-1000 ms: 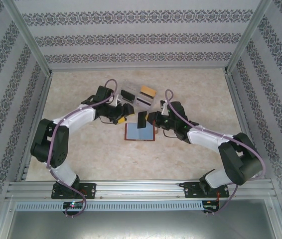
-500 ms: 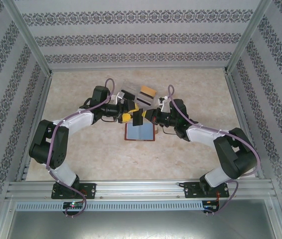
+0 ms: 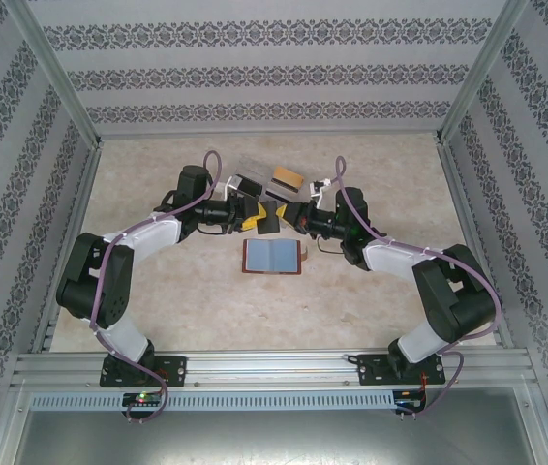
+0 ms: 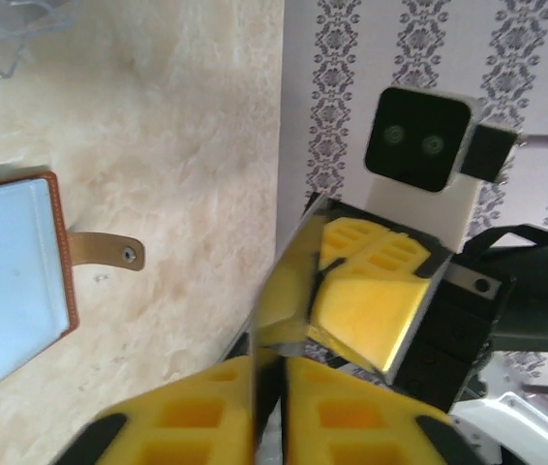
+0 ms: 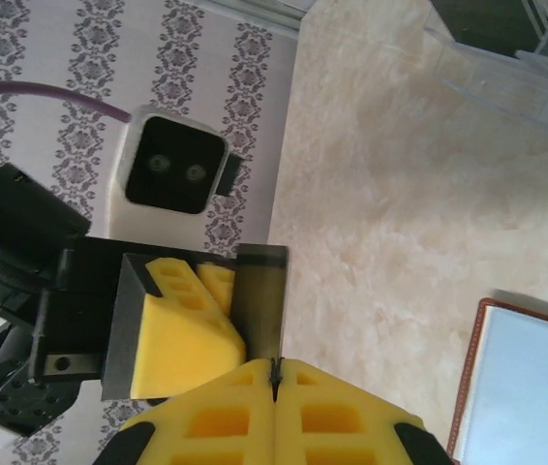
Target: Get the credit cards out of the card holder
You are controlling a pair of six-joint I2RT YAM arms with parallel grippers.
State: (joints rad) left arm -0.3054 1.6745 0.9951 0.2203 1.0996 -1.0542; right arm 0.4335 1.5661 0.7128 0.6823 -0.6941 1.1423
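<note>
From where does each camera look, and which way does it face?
Top external: above and behind the bases, facing down on the table; both arms, left gripper, right gripper.
Left wrist: on the left arm, facing the right gripper; own yellow fingers at bottom.
Right wrist: on the right arm, facing the left gripper; own yellow fingers at bottom.
Wrist views share the credit card and card holder.

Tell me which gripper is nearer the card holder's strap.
Right, by a little. The right gripper hangs past the card holder's far edge on the strap side; the left gripper is toward the opposite side. Only the right gripper pinches the credit card.
</note>
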